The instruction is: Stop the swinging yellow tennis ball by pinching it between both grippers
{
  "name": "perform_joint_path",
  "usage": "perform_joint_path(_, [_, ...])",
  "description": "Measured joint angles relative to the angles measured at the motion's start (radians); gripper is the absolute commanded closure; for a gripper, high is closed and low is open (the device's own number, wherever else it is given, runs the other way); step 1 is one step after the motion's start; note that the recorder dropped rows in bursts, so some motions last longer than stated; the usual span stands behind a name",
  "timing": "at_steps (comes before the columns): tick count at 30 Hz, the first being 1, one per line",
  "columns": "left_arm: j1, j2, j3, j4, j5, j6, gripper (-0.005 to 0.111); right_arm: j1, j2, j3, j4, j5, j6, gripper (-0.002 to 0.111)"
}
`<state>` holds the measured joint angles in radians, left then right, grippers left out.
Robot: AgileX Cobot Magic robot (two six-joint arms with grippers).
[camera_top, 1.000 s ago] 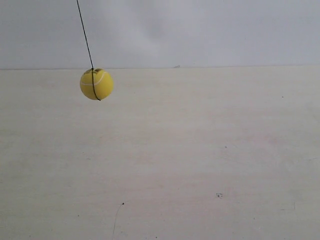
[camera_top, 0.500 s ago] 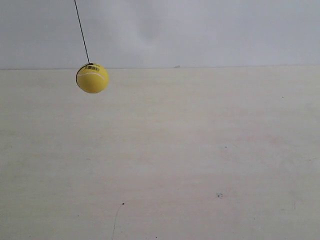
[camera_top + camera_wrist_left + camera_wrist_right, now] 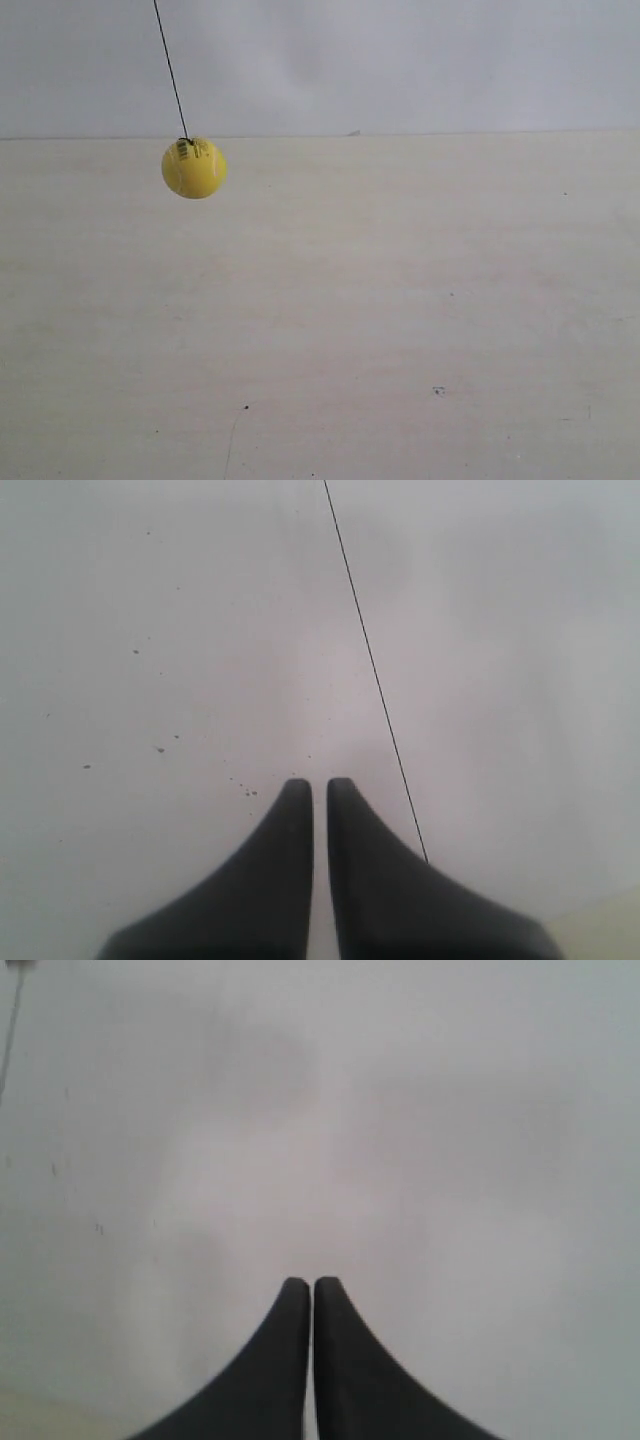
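Nothing caught yet, folks. The yellow tennis ball (image 3: pixel 194 168) hangs free in the air, and in the exterior view no arm is anywhere near it; in fact no arm shows in that view at all. The whole job looks to be ahead: bring both claws in, one on each side, and squeeze.

The left gripper (image 3: pixel 319 785) has its two black fingers drawn in close with only a thin slit between them, and nothing sits in that slit. The right gripper (image 3: pixel 311 1282) is pressed tip to tip, also holding nothing. Both look out at a pale blank surface. The left wrist view does pick up the thin black string (image 3: pixel 370 660), a slanting line passing just beside that claw, but the ball itself is out of its picture.

In the exterior view the ball sits high and toward the view's left, just where the far edge of the pale table (image 3: pixel 400 300) meets the grey wall (image 3: pixel 400 60), well clear of the tabletop. The string runs up from its top at a slant, which reads to me as a ball mid-swing, not at rest.

It's bright yellow and round, with small dark print near the top beside the string's knot. Any seam is too faint to trace.
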<state>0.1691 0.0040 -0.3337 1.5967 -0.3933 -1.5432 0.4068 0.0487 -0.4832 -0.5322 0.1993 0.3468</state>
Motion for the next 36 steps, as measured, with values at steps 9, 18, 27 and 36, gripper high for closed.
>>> perform_joint_path(9, [0.000, 0.000, 0.000, 0.000, 0.000, 0.000, 0.102, -0.090, -0.013, 0.244, 0.188, 0.058, -0.251, 0.108])
perform_joint_path(18, [0.000, -0.002, 0.000, 0.000, 0.000, -0.001, 0.102, -0.319, -0.045, 0.405, 0.280, 0.116, -0.156, 0.108])
perform_joint_path(27, [0.000, -0.002, 0.000, 0.000, -0.002, -0.002, 0.102, -0.326, -0.045, 0.479, 0.355, 0.140, -0.293, 0.108])
perform_joint_path(36, [0.000, -0.002, 0.000, 0.000, -0.002, -0.003, 0.102, -0.326, -0.045, 0.479, 0.390, 0.140, -0.314, 0.108])
